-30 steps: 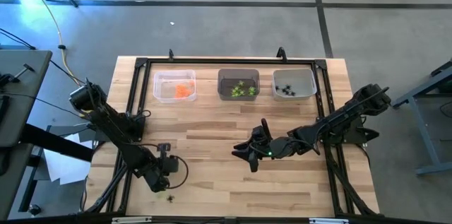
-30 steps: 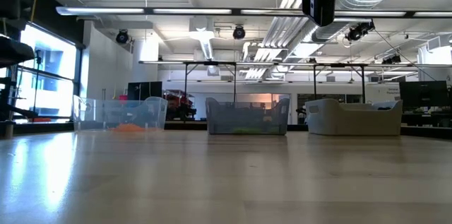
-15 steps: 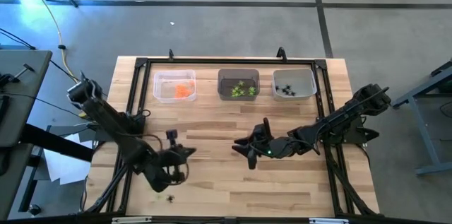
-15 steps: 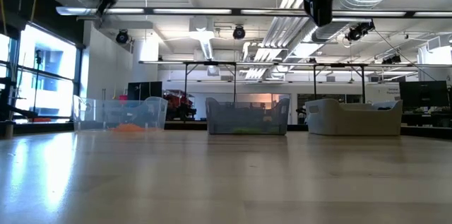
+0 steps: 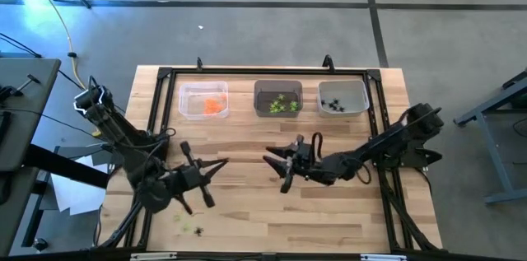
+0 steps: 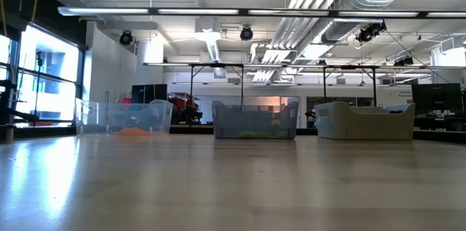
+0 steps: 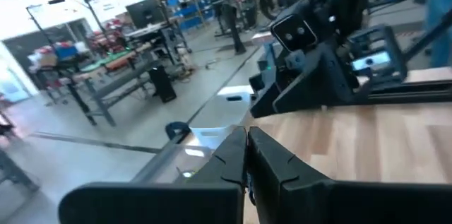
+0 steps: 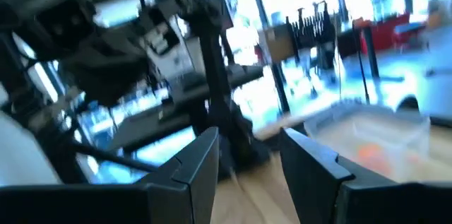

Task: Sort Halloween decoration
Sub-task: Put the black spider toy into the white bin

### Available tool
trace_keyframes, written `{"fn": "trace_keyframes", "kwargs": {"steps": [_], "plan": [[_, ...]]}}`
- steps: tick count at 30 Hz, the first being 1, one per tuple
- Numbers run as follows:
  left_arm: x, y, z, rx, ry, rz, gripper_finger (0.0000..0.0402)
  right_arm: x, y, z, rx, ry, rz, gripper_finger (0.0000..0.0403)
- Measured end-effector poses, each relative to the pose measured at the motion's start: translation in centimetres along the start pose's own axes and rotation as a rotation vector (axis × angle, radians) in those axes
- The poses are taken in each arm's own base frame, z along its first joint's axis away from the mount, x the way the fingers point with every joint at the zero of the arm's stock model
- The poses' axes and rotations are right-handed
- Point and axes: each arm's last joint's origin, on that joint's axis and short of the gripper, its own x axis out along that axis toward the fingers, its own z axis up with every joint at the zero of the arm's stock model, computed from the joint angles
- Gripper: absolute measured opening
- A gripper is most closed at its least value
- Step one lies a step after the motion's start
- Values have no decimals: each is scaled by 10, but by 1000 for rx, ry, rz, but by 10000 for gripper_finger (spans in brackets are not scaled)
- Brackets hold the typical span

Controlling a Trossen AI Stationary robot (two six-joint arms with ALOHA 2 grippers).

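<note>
My left pincer is pressed together, apparently on a small thin trinket; my right pincer is spread. A leftover green trinket lies near the table's front edge. Risk: a misaimed descent flicks it off.

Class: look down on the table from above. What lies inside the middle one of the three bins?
The middle bin holds a small cluster of lime-green trinkets on its floor. Nothing covers them, but they are too small to count or tell their shapes.
</note>
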Motion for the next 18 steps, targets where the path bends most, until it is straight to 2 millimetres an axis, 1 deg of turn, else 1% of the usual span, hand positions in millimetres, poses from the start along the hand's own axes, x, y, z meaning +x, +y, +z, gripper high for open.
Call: {"fn": "trace_keyframes", "kwargs": {"steps": [3, 5, 8, 10, 12, 18], "plan": [[12, 0, 4, 5, -8, 37, 0, 14, 2, -5, 22, -71, 8, 147], [23, 2, 6, -15, -16, 22, 0, 28, 6, -8, 44, -95, 2, 147], [37, 4, 7, -34, -27, -46, 0, 49, 17, -13, 27, -100, 26, 147], [44, 7, 7, -41, -26, -37, 0, 59, 27, -11, 0, -95, 54, 147], [46, 10, 7, -36, -23, -26, 0, 66, 36, -4, -36, -79, 55, 147], [46, 11, 9, -29, -30, -32, 0, 77, 57, 11, -144, -2, 36, 147]]}}
